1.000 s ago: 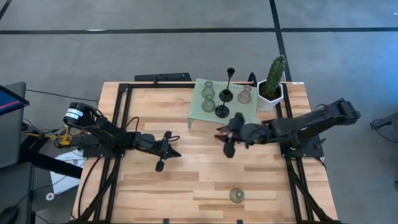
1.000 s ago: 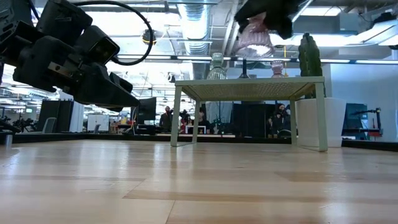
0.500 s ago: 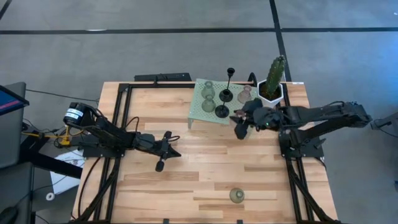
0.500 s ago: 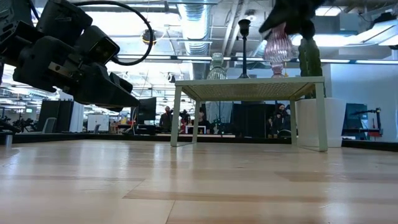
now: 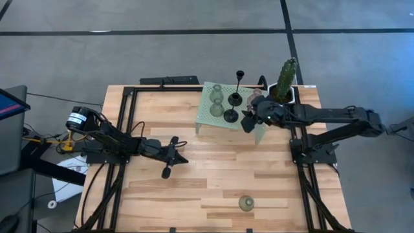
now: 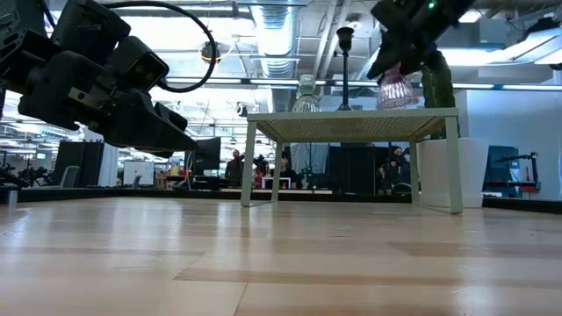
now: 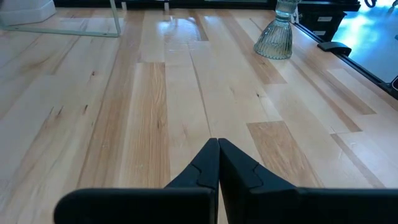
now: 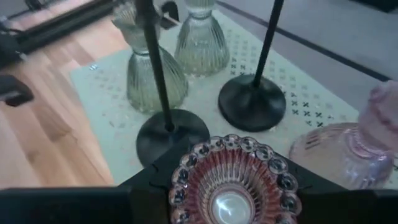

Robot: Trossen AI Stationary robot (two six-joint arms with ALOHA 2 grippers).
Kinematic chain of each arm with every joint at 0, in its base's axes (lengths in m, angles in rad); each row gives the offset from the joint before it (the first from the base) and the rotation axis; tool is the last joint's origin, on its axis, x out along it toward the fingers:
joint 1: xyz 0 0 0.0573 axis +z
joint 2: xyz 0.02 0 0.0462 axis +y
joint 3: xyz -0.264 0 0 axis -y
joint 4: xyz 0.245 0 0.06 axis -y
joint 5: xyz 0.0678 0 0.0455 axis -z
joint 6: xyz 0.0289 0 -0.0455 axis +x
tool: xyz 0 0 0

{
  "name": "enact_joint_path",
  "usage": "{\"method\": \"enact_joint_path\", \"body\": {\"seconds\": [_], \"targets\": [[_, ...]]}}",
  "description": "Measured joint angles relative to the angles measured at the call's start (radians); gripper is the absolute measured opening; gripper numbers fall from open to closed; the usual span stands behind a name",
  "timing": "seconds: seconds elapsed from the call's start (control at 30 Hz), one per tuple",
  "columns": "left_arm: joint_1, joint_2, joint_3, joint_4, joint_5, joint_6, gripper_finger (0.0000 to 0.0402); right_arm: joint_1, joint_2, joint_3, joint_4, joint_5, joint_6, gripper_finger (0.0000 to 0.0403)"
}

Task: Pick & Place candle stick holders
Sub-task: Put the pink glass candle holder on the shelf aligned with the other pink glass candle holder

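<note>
The right gripper [image 5: 249, 121] hangs over the near right part of the mesh stand [image 5: 208, 118], its fingers partly closed around a pink holder [image 8: 233, 183]. Only the right wrist view shows that grip plainly: the holder's ribbed round mouth faces the camera between the dark fingers. From overhead the arm hides the holder. The low view adds that the held pink holder [image 6: 397, 89] sits just above the stand's top, tilted; whether it touches is unclear. On the stand around it, the wrist view shows two green holders [image 8: 149, 78], two black stems on round bases [image 8: 252, 102] and a second pink holder [image 8: 348, 146]. Overhead, the cactus [image 5: 285, 77] stands at two o'clock from the gripper, and a lone green holder [image 5: 246, 203] sits at six o'clock near the table's front edge. The left gripper [image 7: 217, 163] waits over the table's left half, fingers pressed together and empty.
</note>
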Motion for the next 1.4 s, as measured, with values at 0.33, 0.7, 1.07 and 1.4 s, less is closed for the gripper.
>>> {"method": "enact_joint_path", "body": {"seconds": [0.33,0.7,1.07,1.4], "targets": [[0.0,0.0,0.0,0.0,0.0,0.0,0.0003,-0.032,0.007,-0.031,0.001,0.0,0.0,0.0137],[0.0,0.0,0.0,0.0,0.0,0.0,0.0003,-0.032,0.008,-0.036,0.001,-0.001,-0.009,0.0143],[0.0,0.0,0.0,0.0,0.0,0.0,0.0003,-0.037,0.008,-0.036,-0.016,0.0,-0.01,0.0261],[0.0,0.0,0.0,0.0,0.0,0.0,0.0003,-0.034,-0.019,0.021,-0.052,-0.031,-0.038,0.0257]]}}
